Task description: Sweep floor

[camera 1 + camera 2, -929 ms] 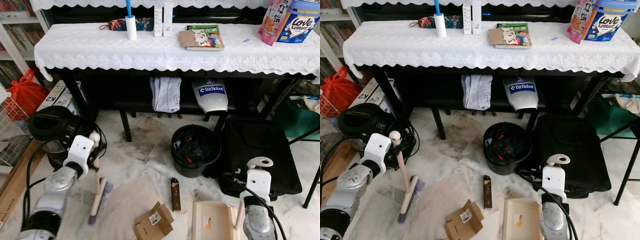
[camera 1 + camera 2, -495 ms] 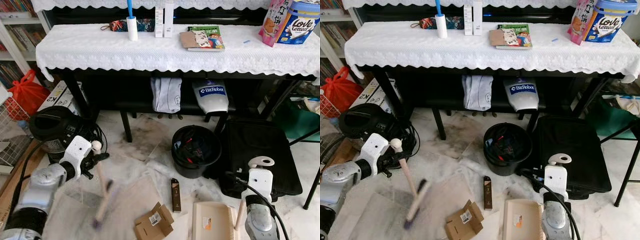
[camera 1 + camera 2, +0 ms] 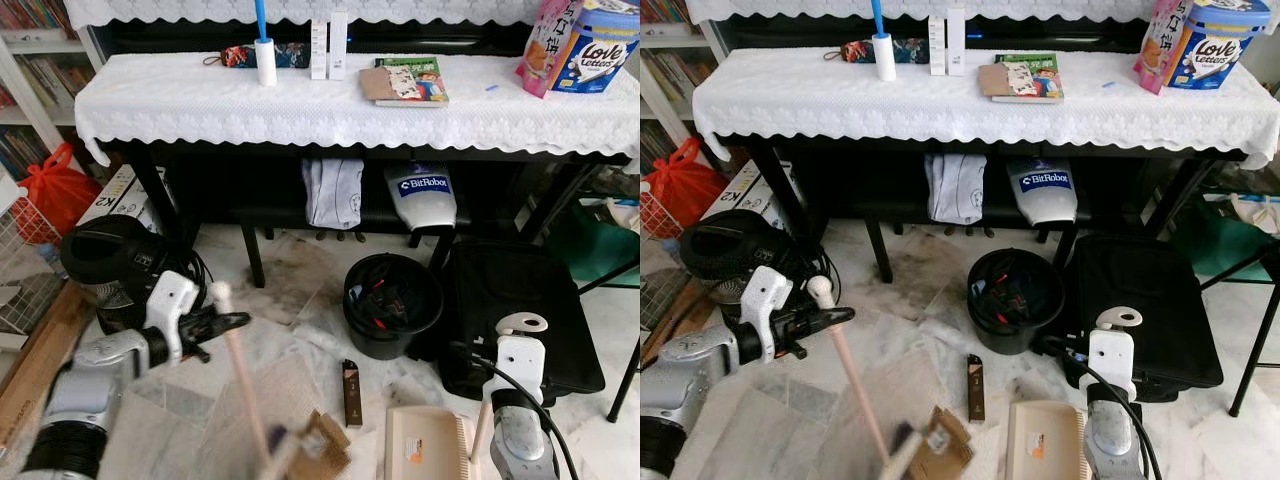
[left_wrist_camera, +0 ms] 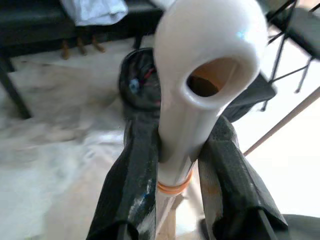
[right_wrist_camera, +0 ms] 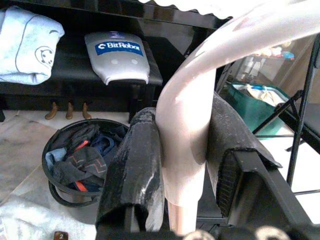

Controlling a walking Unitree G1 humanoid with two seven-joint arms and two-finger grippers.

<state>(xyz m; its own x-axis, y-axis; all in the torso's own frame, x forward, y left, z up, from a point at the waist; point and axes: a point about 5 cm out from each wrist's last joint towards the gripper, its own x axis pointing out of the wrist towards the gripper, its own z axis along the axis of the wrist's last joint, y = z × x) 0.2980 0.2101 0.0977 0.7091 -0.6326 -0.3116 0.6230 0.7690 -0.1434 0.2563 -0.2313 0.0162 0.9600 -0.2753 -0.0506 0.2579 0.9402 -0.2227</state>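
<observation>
Down by the cardboard box (image 3: 940, 445), the broom (image 3: 245, 400) head has swung in from the left since a moment ago and now blurs right against it, with the left hand (image 4: 172, 170) clamped tight on the cream handle. The right hand (image 5: 182, 165) stays pinched shut on the dustpan (image 3: 1043, 440) handle, just right of the box. Beyond the box, the black bin (image 3: 392, 300) sits unmoved before the bench (image 3: 330, 100).

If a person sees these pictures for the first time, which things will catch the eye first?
The left pincer holds a cream broom slanting down to a torn cardboard box on the marble floor. The right pincer grips the handle of a beige dustpan near the black bin, below a table with a white lace cloth.
</observation>
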